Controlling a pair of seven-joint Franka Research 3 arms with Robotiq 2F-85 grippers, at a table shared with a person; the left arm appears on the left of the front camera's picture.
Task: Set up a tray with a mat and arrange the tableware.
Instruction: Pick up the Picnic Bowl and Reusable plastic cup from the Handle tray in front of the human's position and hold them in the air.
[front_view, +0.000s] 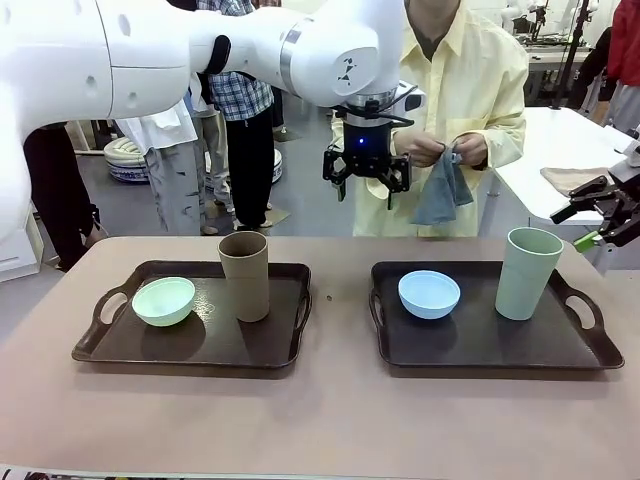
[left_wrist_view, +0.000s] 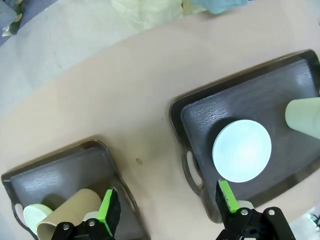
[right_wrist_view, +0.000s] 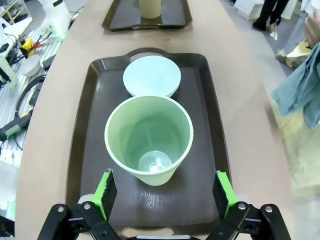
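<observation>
right fingers spread | pale green tumbler upright, matte | light blue bowl beside

Left tray on table: bowl on its left half, tumbler on its right half. Right of left tray, apart: second tray bearing second bowl, second tumbler farther right.

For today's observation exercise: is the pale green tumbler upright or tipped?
Upright: the pale green tumbler stands mouth up on its tray.
</observation>
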